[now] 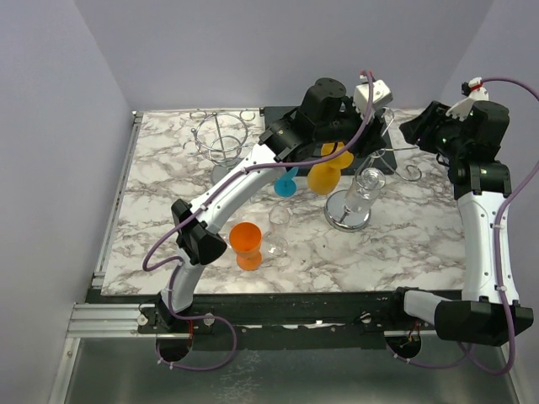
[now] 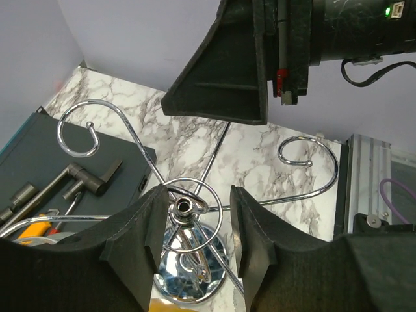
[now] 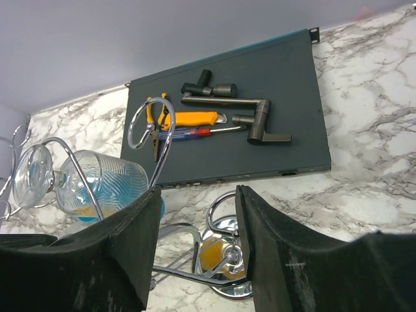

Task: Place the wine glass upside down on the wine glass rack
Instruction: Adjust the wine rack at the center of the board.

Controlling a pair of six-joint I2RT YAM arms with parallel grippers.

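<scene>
A chrome wine glass rack [image 1: 348,212] stands at the back right. A clear ribbed wine glass [image 1: 368,181] hangs upside down on one of its arms; it also shows in the right wrist view [image 3: 104,185], foot to the left. My left gripper [image 2: 195,221] is open and empty, its fingers on either side of the rack's centre post [image 2: 183,207] without gripping it. My right gripper [image 3: 198,227] is open and empty above a rack arm [image 3: 195,276], just right of the hanging glass. In the top view it [image 1: 414,130] hovers right of the rack.
Yellow [image 1: 324,175] and blue [image 1: 286,183] glasses sit by the rack. An orange glass [image 1: 247,244] and a clear one [image 1: 280,229] stand on the marble. A second rack [image 1: 221,136] stands back left. A dark tool tray [image 3: 247,156] lies behind.
</scene>
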